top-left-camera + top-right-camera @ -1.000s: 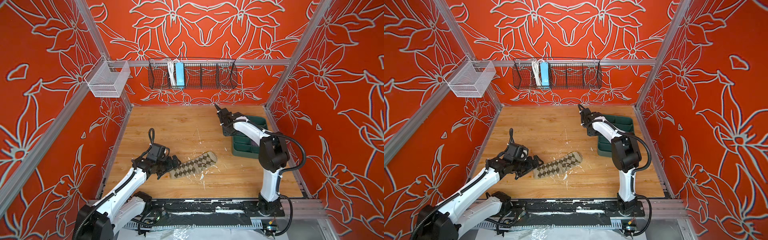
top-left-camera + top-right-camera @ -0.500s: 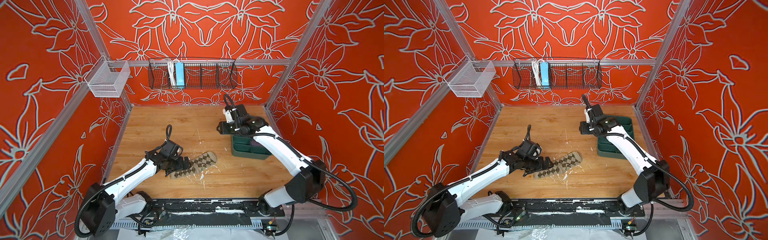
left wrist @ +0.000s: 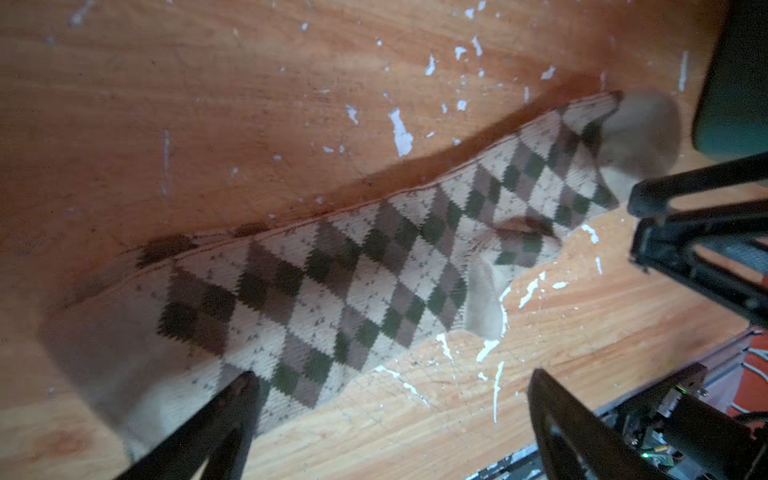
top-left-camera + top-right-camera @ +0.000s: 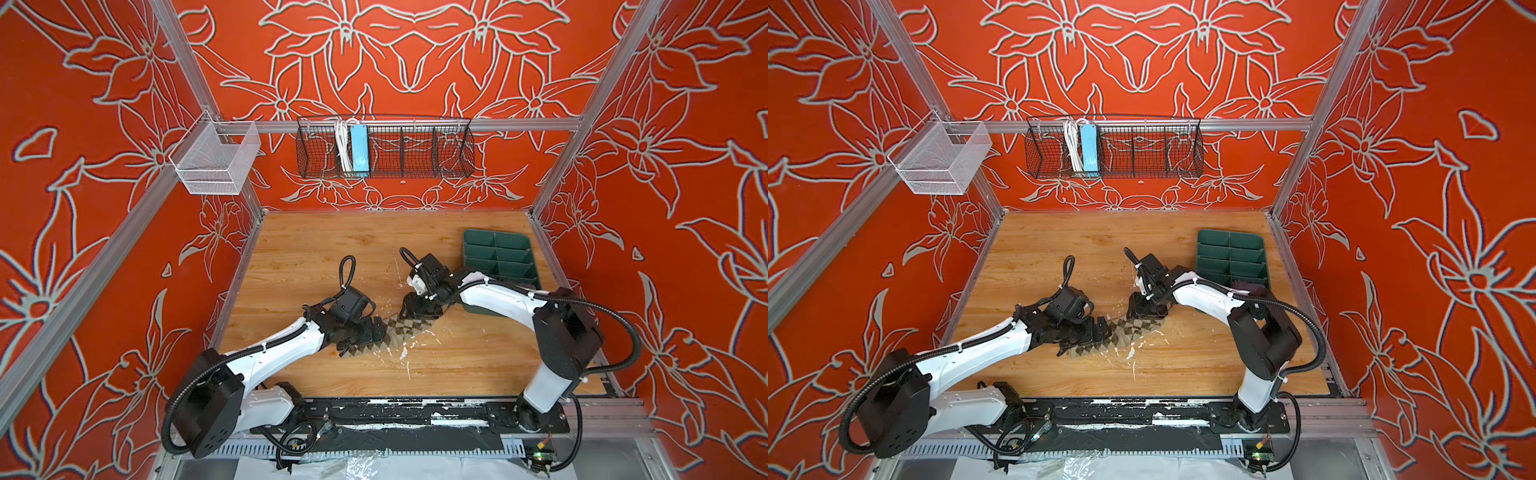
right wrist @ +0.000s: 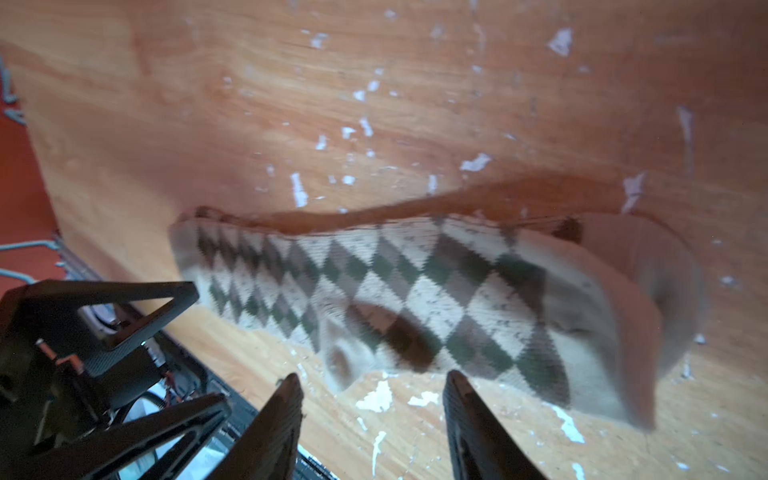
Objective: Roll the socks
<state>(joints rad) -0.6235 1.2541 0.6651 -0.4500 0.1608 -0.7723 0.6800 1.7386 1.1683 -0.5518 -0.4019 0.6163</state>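
Observation:
Two beige socks with dark argyle diamonds [image 4: 401, 332] [image 4: 1129, 332] lie one on the other, flat and slanted on the wooden table between my two grippers. My left gripper [image 4: 374, 332] [image 4: 1096, 332] hovers low at their cuff end, open. In the left wrist view the socks stretch away from the open left gripper [image 3: 390, 382], and one fingertip [image 3: 239, 399] overlaps the socks' edge. My right gripper [image 4: 419, 309] [image 4: 1144, 307] is at the toe end. In the right wrist view the right gripper [image 5: 372, 382] is open just short of the socks [image 5: 415, 282], with nothing between its fingers.
A dark green divided tray [image 4: 498, 257] sits at the back right of the table, behind the right arm. A black wire basket [image 4: 384, 145] and a white mesh basket [image 4: 214, 160] hang on the walls. White flecks [image 4: 403, 353] mark the wood near the socks.
My right arm has swung from beside the tray forward and down to the socks' toe end, and its jaws have opened. My left gripper has moved a little further right over the cuff end.

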